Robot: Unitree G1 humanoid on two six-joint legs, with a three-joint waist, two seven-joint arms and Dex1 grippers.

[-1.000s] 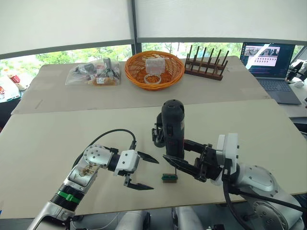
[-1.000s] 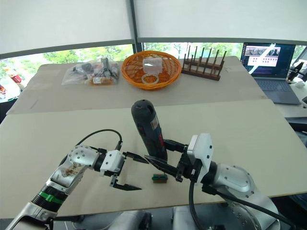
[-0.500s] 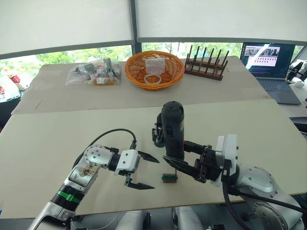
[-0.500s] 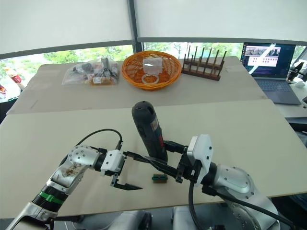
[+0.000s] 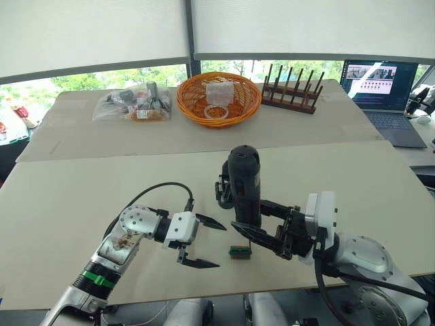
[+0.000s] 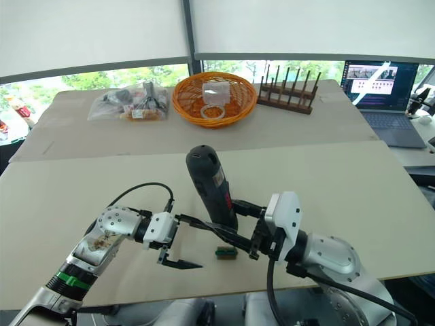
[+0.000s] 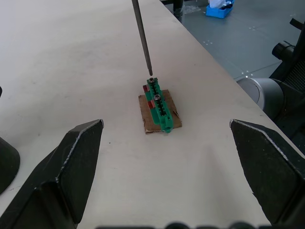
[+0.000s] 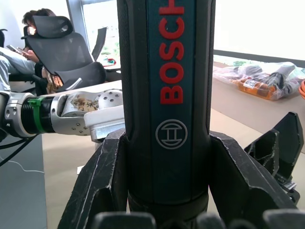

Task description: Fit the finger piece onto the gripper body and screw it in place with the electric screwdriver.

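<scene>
My right gripper (image 5: 249, 214) is shut on the electric screwdriver (image 5: 245, 183), a thick black tool with red lettering (image 8: 167, 90), and holds it upright. Its thin metal bit (image 7: 142, 38) points down onto a screw at the end of a small green-and-brown block (image 7: 157, 107) lying on the table (image 5: 68, 197). A black blocky part, the gripper body (image 5: 221, 190), shows just behind the screwdriver and is mostly hidden by it. Left of the block, my left gripper (image 5: 209, 243) stands open and empty, its fingers on either side of the block's line. The finger piece is in view.
At the back stand an orange basket (image 5: 219, 98), a clear bag of parts (image 5: 132, 105), a wooden peg rack (image 5: 292, 88) and a laptop (image 5: 380, 85). The table's front edge lies just below both grippers. A person sits in a chair (image 8: 47, 43) off to the side.
The screwdriver has sunk very slightly towards the green block. The left gripper has hardly moved.
</scene>
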